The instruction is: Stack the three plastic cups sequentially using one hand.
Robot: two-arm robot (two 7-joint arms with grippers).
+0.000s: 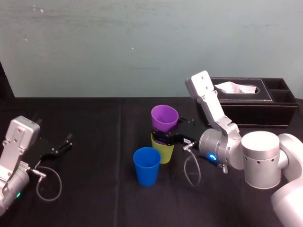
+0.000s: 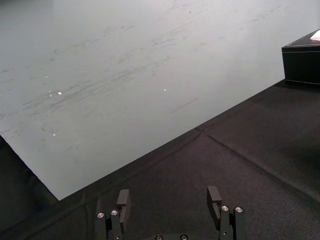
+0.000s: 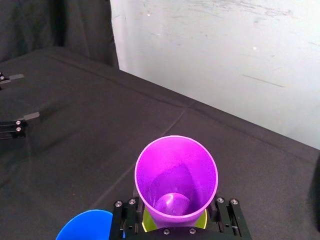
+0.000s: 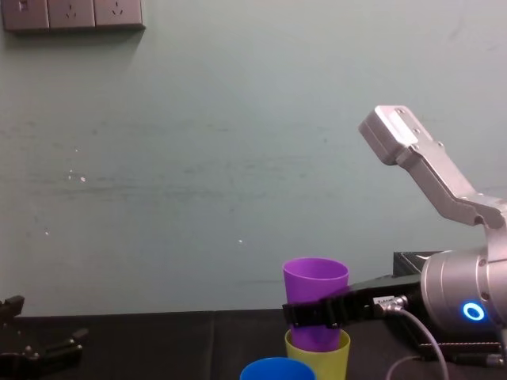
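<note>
My right gripper is shut on the purple cup, one finger on each side of its lower wall. The purple cup stands upright with its base dipping into the mouth of the yellow-green cup, and most of its body is above that rim. The blue cup stands alone on the black cloth, just in front of and to the left of the pair. My left gripper rests open near the table's left side, far from the cups.
A black tissue box with a side compartment sits at the back right, behind my right arm. A loose cable loops below each wrist. The black table ends at a pale green wall behind.
</note>
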